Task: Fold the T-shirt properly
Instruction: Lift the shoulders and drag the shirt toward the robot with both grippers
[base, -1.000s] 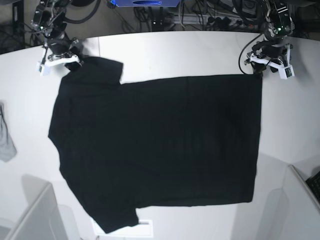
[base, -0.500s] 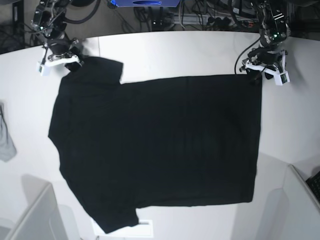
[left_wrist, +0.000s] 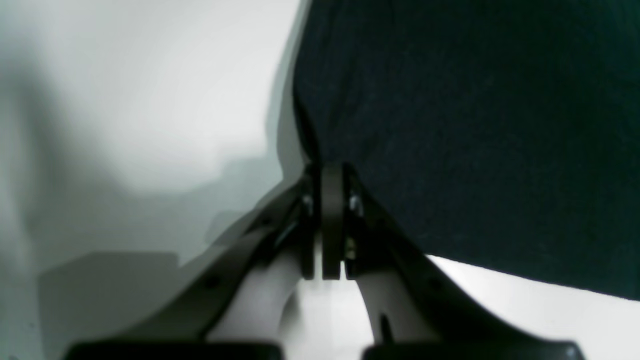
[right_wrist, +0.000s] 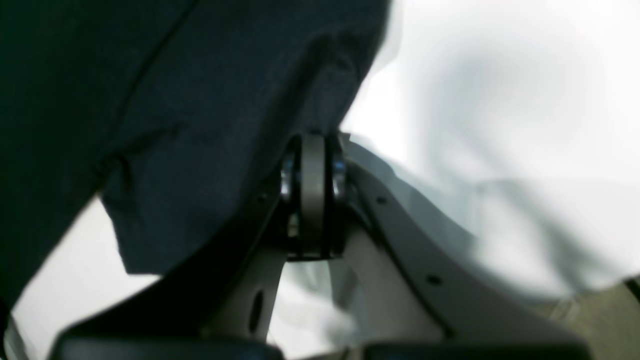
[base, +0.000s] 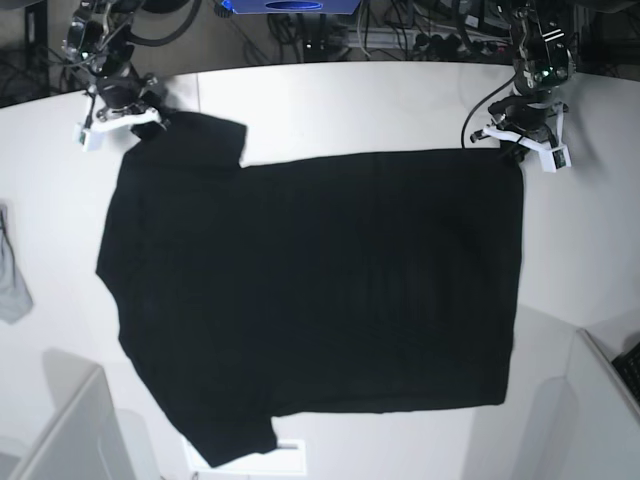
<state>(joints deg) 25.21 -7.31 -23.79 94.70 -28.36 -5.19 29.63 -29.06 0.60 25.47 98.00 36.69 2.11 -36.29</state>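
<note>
T-shirt (base: 310, 290): black, spread flat on white tabletop (base: 350, 105) | left gripper (left_wrist: 327, 172): clamped on T-shirt hem corner | right gripper (right_wrist: 312, 142): clamped on T-shirt sleeve edge

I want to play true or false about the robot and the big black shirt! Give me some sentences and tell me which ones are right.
1. The T-shirt lies spread out on the table. True.
2. The left gripper has wide-open jaws. False: they are shut on the shirt's edge.
3. The right gripper pinches the shirt. True.
4. The shirt is red. False: it is black.
5. A small grey cloth lies on top of the shirt. False: it lies apart, at the table's edge.
</note>
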